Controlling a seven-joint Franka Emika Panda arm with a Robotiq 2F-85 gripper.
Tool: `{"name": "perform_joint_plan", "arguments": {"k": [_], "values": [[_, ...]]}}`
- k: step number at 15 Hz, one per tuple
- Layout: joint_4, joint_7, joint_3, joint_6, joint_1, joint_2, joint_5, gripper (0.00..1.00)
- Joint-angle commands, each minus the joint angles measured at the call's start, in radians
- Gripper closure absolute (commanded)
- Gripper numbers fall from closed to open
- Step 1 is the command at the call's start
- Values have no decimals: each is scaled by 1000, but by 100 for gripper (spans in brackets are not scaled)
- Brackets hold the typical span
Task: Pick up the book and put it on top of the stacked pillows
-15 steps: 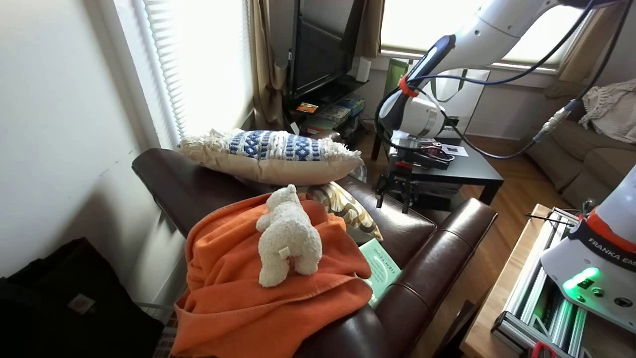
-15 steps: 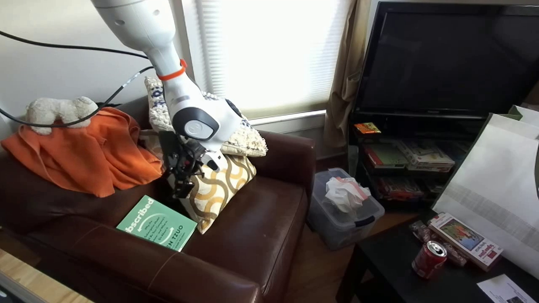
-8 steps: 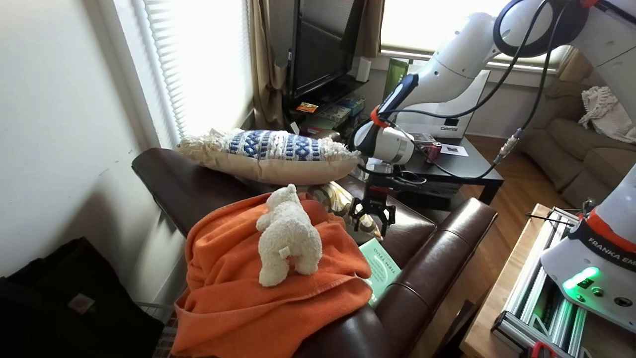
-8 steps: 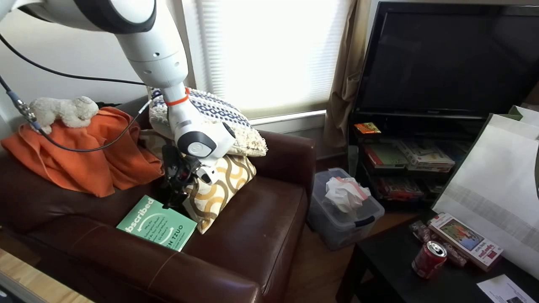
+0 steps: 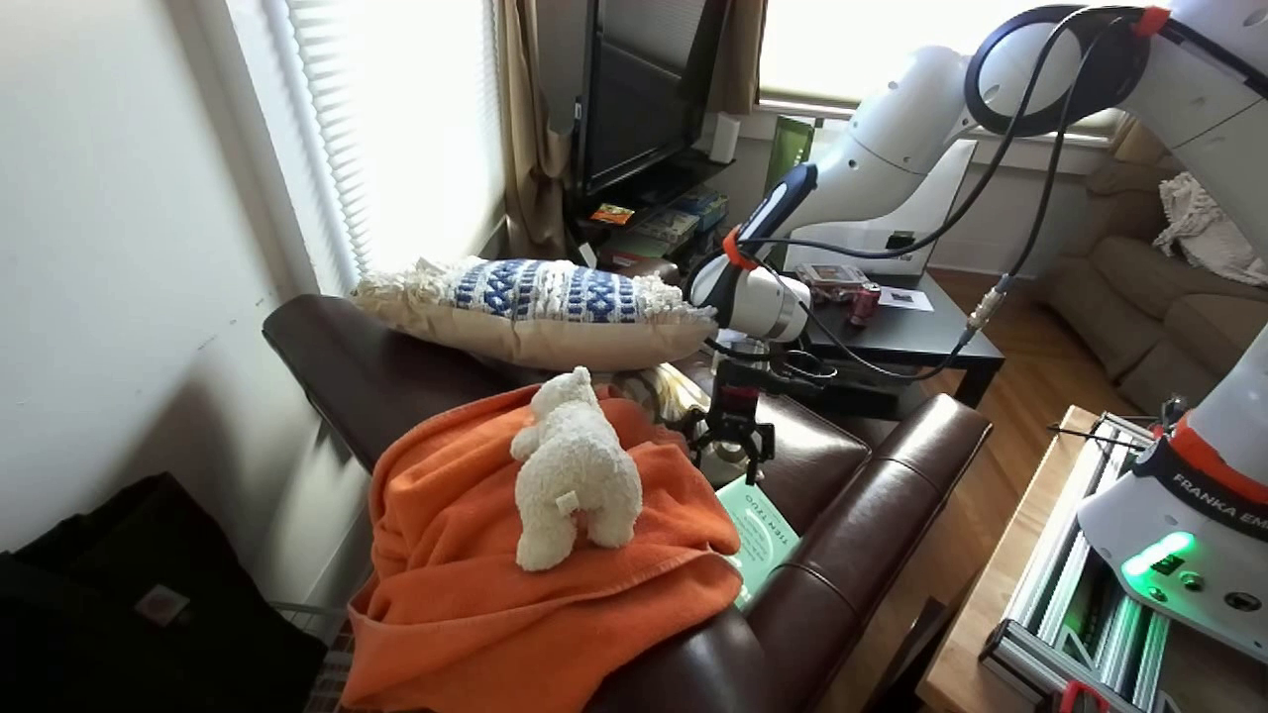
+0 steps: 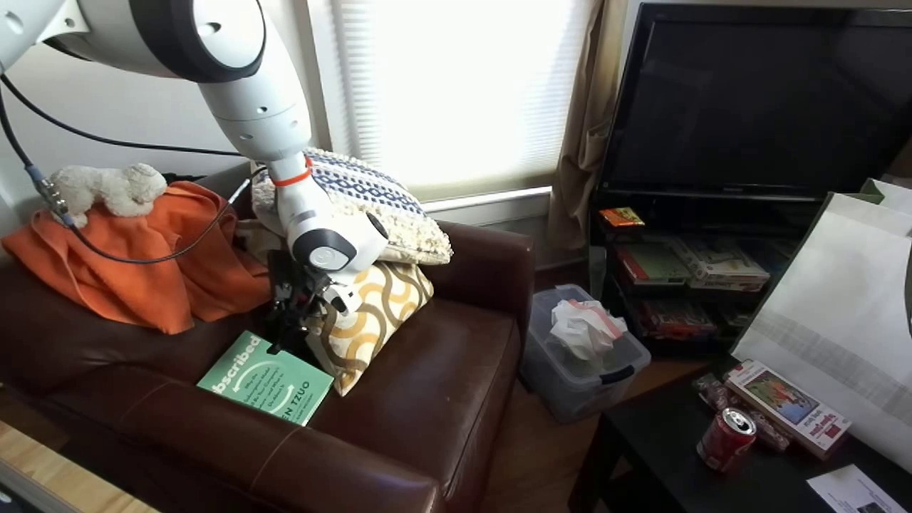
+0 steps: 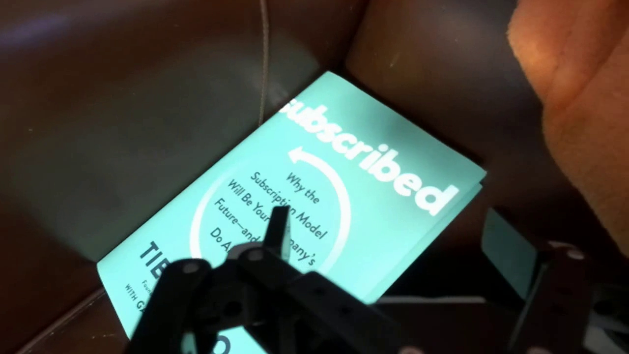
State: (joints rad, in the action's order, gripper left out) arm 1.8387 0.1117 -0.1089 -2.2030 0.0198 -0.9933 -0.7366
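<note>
The teal-green book (image 6: 267,377) lies flat on the brown couch seat; it also shows in the wrist view (image 7: 255,147) and partly behind the blanket in an exterior view (image 5: 761,540). My gripper (image 7: 386,231) is open and empty above the book's edge by the patterned pillow. In the wrist view one finger shows over the cover, the other past the book's edge. The gripper also shows in both exterior views (image 5: 725,465) (image 6: 281,338). The cream-white pillow with a blue band (image 5: 540,317) rests on a gold swirl-patterned pillow (image 6: 385,292); the arm partly hides both.
An orange blanket (image 5: 456,515) drapes over the couch back beside the book, with a white plush toy (image 5: 580,475) on it. The couch arm (image 6: 285,456) borders the book. A black table (image 6: 655,442) with a red can (image 6: 727,438) stands beyond the couch.
My gripper has moved down and toward the book, away from the coffee table in an exterior view. It stays open. The book and pillows have not visibly moved.
</note>
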Motion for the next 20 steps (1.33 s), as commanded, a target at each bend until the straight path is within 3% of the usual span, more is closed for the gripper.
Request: {"name": "perform_joint_plan", "arguments": {"k": [1, 6, 11, 17, 20], "values": [[-3, 79, -29, -117, 1, -39, -131, 0], [5, 133, -54, -237, 36, -82, -309, 0], [-30, 306, -17, -215, 107, -130, -328, 0], [-132, 557, 55, -76, 163, -197, -242, 0], [-225, 690, 77, 99, 158, -255, -145, 0]]}}
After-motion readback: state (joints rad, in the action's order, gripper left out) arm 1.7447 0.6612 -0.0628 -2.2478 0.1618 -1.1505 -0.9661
